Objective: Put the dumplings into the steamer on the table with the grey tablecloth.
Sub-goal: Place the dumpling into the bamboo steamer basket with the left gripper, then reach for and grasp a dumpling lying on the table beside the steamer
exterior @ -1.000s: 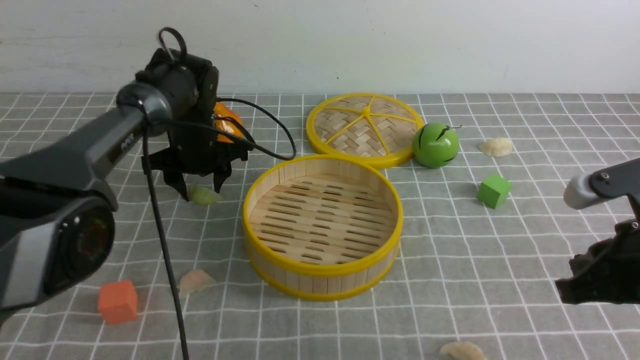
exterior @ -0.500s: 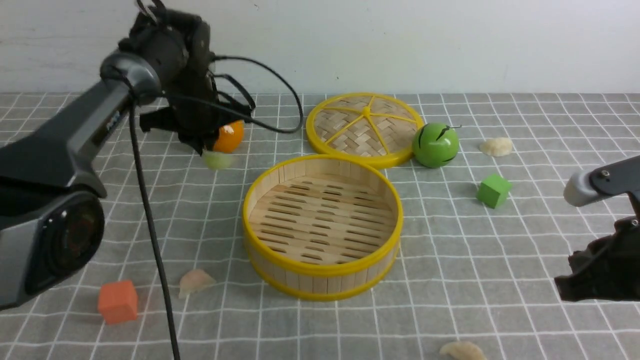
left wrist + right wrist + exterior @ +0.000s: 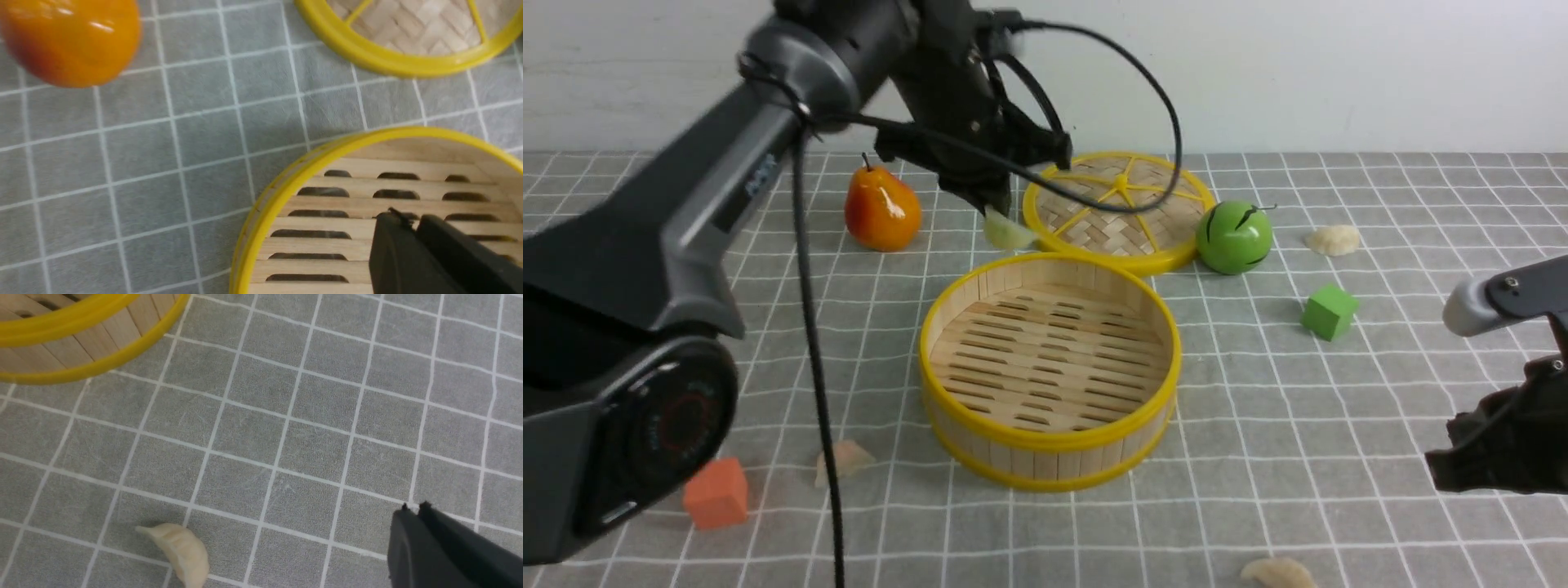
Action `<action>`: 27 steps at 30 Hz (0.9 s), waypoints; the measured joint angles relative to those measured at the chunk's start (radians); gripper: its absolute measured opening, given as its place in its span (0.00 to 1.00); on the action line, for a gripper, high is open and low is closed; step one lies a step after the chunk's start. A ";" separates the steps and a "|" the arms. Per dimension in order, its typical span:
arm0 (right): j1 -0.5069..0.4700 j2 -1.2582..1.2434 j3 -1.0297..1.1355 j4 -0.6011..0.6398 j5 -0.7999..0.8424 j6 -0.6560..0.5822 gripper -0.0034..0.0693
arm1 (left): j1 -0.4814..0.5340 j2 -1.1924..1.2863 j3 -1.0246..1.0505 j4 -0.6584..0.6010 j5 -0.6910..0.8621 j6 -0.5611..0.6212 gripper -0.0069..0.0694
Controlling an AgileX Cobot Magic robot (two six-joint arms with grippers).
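Over grey tablecloth, green dumpling pinched under left claw.

Closed right gripper hangs over grey tablecloth, cream dumpling and steamer nearby.

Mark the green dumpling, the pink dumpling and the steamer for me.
green dumpling (image 3: 1009, 233), front view, middle of its pale body.
pink dumpling (image 3: 849, 458), front view, middle of its body.
steamer (image 3: 1045, 464), front view, near outer wall.
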 joint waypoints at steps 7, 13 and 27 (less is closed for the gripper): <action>0.000 0.001 0.000 0.012 0.004 0.000 0.09 | -0.023 0.114 0.004 0.088 -0.001 0.036 0.12; 0.000 0.002 -0.007 0.040 0.037 0.000 0.11 | -0.023 0.127 0.004 0.062 -0.001 0.048 0.32; -0.005 0.233 -0.467 -0.021 0.287 -0.042 0.28 | -0.024 -0.157 0.008 0.024 -0.001 -0.001 0.52</action>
